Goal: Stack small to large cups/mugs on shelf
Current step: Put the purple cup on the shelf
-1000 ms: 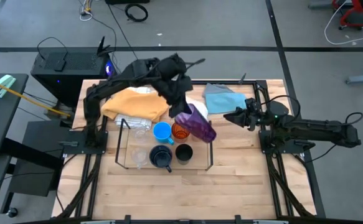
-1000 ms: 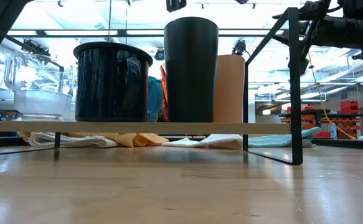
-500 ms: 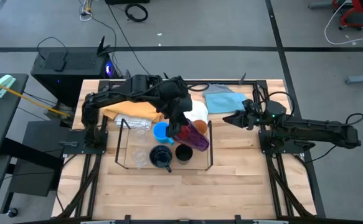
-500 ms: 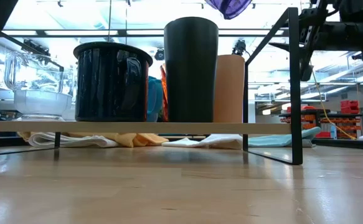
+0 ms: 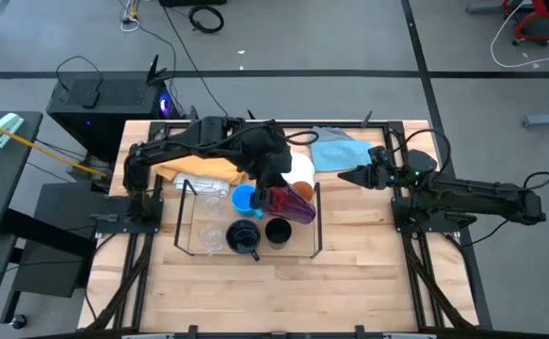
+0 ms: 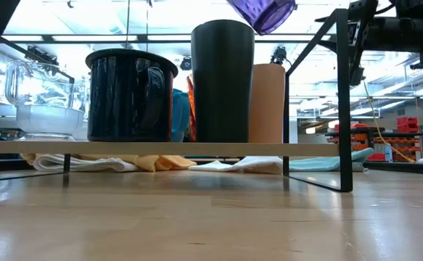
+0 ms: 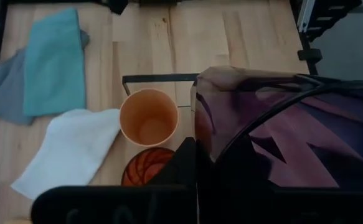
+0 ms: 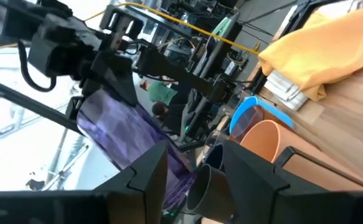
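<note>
My left gripper [image 5: 273,185] is shut on the purple tumbler [image 5: 294,205], held tilted above the right end of the black wire shelf [image 5: 187,218]. On the shelf stand the light-blue mug [image 5: 244,200], the navy mug [image 5: 244,237], the black cup [image 5: 278,232], the small orange cup [image 7: 149,118], the amber-orange tumbler [image 7: 145,168] and clear cups [image 5: 212,235]. In the low view the purple tumbler's lower end [image 6: 263,13] hangs above the black cup [image 6: 223,80]. My right gripper [image 5: 344,176] is open and empty, right of the shelf. My left gripper holds the purple tumbler by its wall near the upper end [image 7: 201,124]. One finger [image 7: 186,163] lies on the outside; the other shows dark through the translucent wall. The fingers come from above, slanting down. The tumbler hangs tilted, clear of the shelf and the cups.
A yellow cloth [image 5: 199,162] lies behind the shelf, with a white cloth [image 7: 69,152] and a blue cloth [image 5: 335,149] to its right. A black box [image 5: 100,99] stands beyond the table's far left corner. Bare wood shows near the table's front edge [image 5: 283,301].
My left gripper has come down and toward the table's near edge, carrying the purple tumbler over the shelf's right end. The tumbler has dropped into the top of the low view, still tilted. My right gripper has stayed about where it was.
</note>
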Motion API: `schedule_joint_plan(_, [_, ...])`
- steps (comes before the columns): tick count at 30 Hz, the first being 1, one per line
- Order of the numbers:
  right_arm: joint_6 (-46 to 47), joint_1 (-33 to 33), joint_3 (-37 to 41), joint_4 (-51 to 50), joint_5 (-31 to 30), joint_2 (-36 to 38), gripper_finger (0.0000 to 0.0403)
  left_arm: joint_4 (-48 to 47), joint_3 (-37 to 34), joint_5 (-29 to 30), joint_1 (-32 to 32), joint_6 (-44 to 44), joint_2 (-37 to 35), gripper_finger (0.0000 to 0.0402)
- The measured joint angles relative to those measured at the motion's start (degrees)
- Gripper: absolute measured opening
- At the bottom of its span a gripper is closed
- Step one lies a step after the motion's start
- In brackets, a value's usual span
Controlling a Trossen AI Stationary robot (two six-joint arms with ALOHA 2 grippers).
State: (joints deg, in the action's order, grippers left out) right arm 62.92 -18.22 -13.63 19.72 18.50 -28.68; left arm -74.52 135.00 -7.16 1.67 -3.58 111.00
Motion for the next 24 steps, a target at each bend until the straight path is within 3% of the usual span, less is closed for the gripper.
schedule_joint_plan(13, [1.17,-0.02,0.00,-0.01,-0.02,0.02,0.0160,0.49,-0.04,4.36,-3.34,-1.41,2.19,0.0012])
schedule_joint_plan(24, [0.19,0.01,0.00,0.16,-0.01,0.04,0.0160,0.56,0.01,4.40,-3.18,1.11,5.56,0.0012])
